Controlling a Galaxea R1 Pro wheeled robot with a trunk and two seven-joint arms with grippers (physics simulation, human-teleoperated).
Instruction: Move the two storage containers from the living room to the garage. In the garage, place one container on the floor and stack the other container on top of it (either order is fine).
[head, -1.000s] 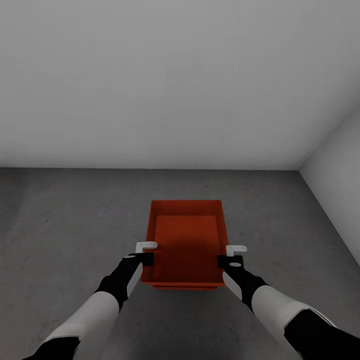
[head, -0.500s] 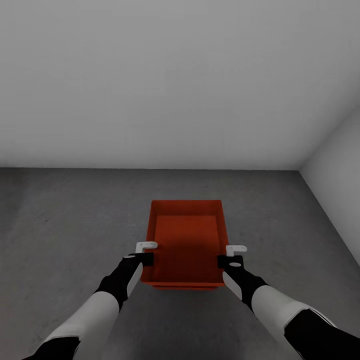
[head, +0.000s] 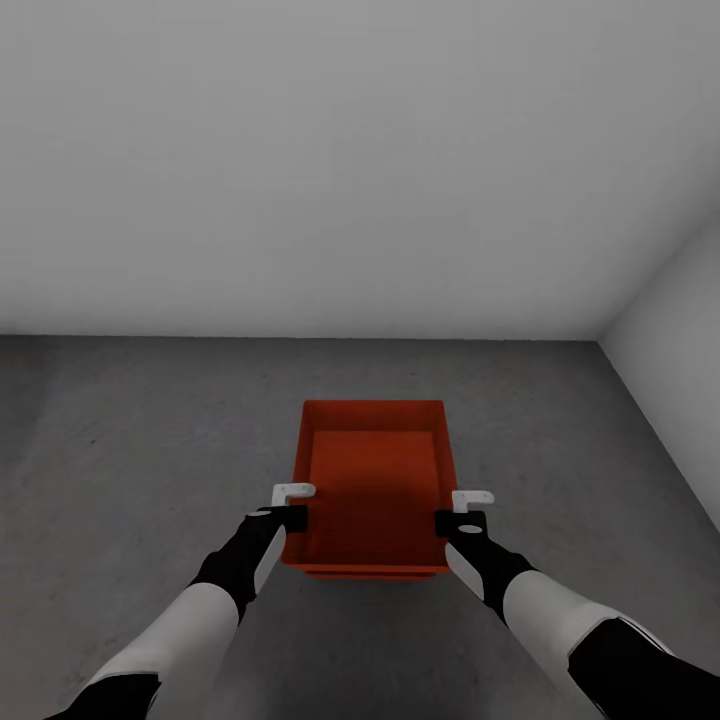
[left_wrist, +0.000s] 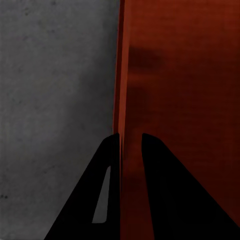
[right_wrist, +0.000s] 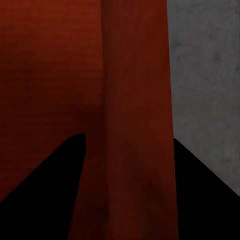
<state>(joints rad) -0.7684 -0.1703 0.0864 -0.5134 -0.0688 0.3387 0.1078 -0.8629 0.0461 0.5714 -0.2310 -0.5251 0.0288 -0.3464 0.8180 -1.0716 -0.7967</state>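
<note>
The garage's grey concrete floor (head: 150, 450) runs to plain white walls (head: 360, 160). Near the corner hangs an orange-red container (head: 375, 480), held up by both grippers, its own lower edge peeking out below (head: 365, 574). The left gripper (head: 290, 505) and right gripper (head: 466, 510) each pinch a side wall. The container is still held up; next, both must keep hold and set it down.

Storage container (head: 372, 480): orange-red, plastic-looking, matt, with a fine ribbed grain across the inner bottom and plain smooth walls. Floor (head: 140, 440): rough dark grey concrete, mottled and speckled, no sheen. Walls (head: 330, 170): flat, smooth white-grey, matt; gripper fingers (left_wrist: 107, 185) read matt black, arm shells smooth white and black.
</note>
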